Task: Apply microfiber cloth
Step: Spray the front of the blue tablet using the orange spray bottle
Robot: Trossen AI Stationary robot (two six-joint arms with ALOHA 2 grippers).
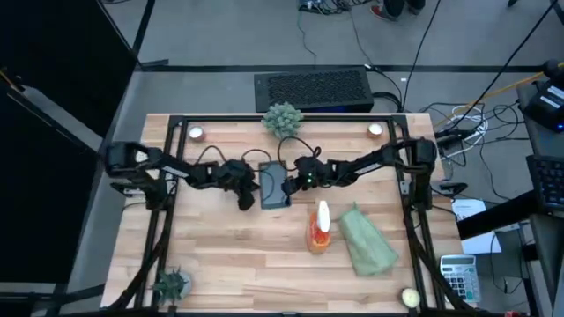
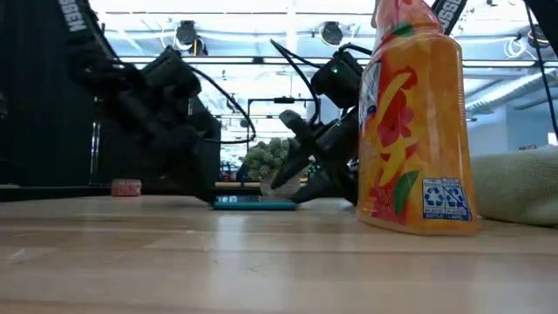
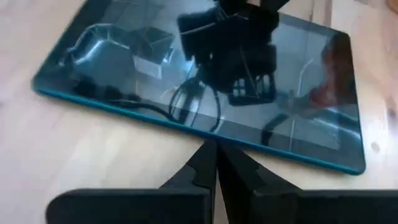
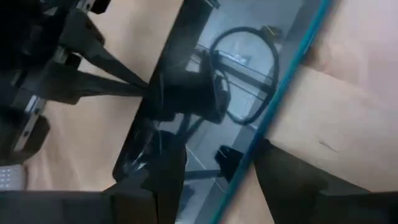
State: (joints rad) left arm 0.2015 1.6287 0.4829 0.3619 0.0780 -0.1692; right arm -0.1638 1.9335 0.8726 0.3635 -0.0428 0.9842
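My microfiber cloth (image 1: pixel 367 242) lies crumpled right of the spray bottle (image 1: pixel 319 227), well apart from both grippers. I judge it light, limp, best pinched at a raised fold. My left gripper (image 3: pixel 214 163), fingers pressed together and empty, meets the tablet (image 1: pixel 274 186) edge; my right gripper (image 4: pixel 214 177) straddles its opposite edge, spread.

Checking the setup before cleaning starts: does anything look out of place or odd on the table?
The microfiber cloth lies crumpled and untouched beside the spray bottle, while the left gripper and right gripper flank the tablet. Nothing looks spilled or damaged.
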